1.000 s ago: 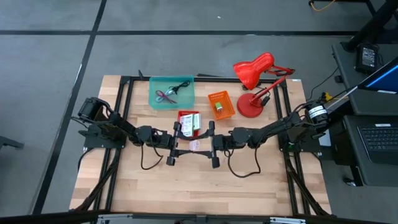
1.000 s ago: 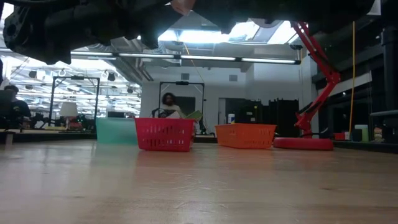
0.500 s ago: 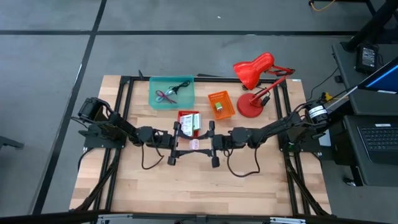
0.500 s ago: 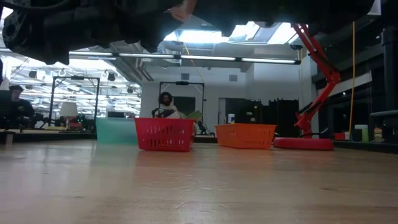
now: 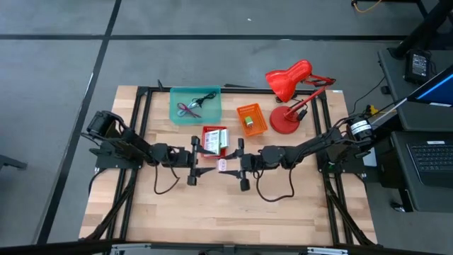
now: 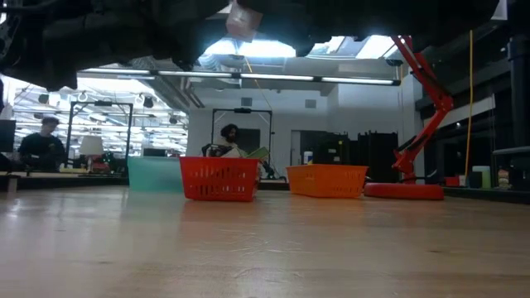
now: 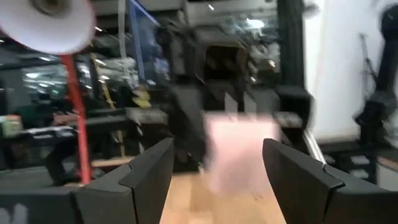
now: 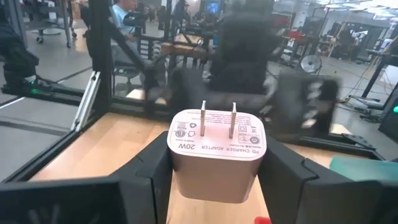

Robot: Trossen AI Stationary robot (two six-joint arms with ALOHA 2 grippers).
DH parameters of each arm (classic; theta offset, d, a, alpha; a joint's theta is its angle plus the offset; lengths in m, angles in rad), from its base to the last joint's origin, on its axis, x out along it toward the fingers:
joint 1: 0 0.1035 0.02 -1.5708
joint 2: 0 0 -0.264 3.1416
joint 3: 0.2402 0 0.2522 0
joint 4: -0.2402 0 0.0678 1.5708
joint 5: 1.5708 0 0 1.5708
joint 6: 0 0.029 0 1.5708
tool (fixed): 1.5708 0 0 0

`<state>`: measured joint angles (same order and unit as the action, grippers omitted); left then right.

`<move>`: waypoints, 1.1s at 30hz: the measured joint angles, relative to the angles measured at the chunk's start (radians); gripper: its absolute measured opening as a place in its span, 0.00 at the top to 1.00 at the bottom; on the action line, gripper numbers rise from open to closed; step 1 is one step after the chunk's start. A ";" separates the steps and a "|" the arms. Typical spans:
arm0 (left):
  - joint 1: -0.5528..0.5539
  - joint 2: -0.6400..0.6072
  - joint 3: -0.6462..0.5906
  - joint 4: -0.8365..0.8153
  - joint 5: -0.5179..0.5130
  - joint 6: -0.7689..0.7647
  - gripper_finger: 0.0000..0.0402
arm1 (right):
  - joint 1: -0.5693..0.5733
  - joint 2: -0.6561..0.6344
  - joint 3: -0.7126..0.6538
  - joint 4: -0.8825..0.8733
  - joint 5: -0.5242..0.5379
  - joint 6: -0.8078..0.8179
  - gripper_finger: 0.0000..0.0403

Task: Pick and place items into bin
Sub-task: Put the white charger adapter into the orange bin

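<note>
From above, both my arms reach in high over the middle of the desk (image 5: pixel 212 212), wrists facing each other. My right gripper (image 5: pixel 233 164) holds the pink cube (image 5: pixel 222 164), and my left gripper (image 5: pixel 200 161) sits just beside it on the other side. The red bin (image 5: pixel 214 139) lies just behind the cube, the orange bin (image 5: pixel 250 119) and the teal bin (image 5: pixel 195 105) farther back, and the red desk lamp (image 5: pixel 290 95) stands at the back right. I judge that I am in the carrying step: the cube is lifted and not yet binned. The next move calls for swinging it over a bin's mouth, staying clear of my left arm, then parting my fingers.

At desk height, the cube (image 6: pixel 243 21) hangs high above the wood, well apart from the surface, with the red bin (image 6: pixel 219 178) and orange bin (image 6: pixel 327 180) beyond and people seated far back in the room.

My left wrist camera shows my own fingers (image 7: pixel 149 171) spread wide with nothing between them; the cube (image 7: pixel 239 149) is a pink blur ahead.

My right wrist camera shows the cube (image 8: pixel 216 152), a prong-topped charger block, pinched firmly between my two fingers (image 8: pixel 152 177), closed only to its width.
</note>
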<state>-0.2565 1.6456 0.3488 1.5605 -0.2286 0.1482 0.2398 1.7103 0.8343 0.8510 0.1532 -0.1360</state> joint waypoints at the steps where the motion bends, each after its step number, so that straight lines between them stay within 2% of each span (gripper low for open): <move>1: 0.001 -0.013 -0.007 0.006 -0.007 -0.001 0.40 | 0.000 0.000 0.000 -0.006 0.000 0.000 0.58; 5: -0.006 -0.080 -0.061 -0.014 -0.063 -0.012 0.42 | 0.000 0.000 -0.001 -0.007 0.004 0.003 0.58; 9: -0.016 -0.149 -0.122 -0.020 -0.074 -0.020 0.49 | -0.001 0.000 -0.001 -0.008 0.007 0.003 0.58; 14: -0.024 -0.225 -0.189 -0.040 -0.076 -0.021 0.63 | -0.003 0.000 -0.001 -0.007 0.008 0.002 0.58; 17: -0.024 -0.263 -0.221 -0.068 -0.115 -0.043 0.73 | -0.013 0.000 -0.001 -0.006 0.010 0.002 0.58; 25: -0.022 -0.322 -0.254 -0.165 -0.138 -0.109 0.97 | -0.051 -0.001 0.001 -0.038 -0.007 0.027 0.58; 30: -0.022 -0.357 -0.256 -0.193 -0.135 -0.103 0.99 | -0.078 -0.001 0.001 -0.038 -0.030 0.027 0.58; 33: -0.022 -0.409 -0.262 -0.203 -0.119 -0.045 1.00 | -0.089 -0.001 0.001 -0.038 -0.032 0.027 0.58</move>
<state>-0.2787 1.2365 0.0863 1.3575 -0.3477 0.1036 0.1505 1.7096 0.8349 0.8126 0.1215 -0.1089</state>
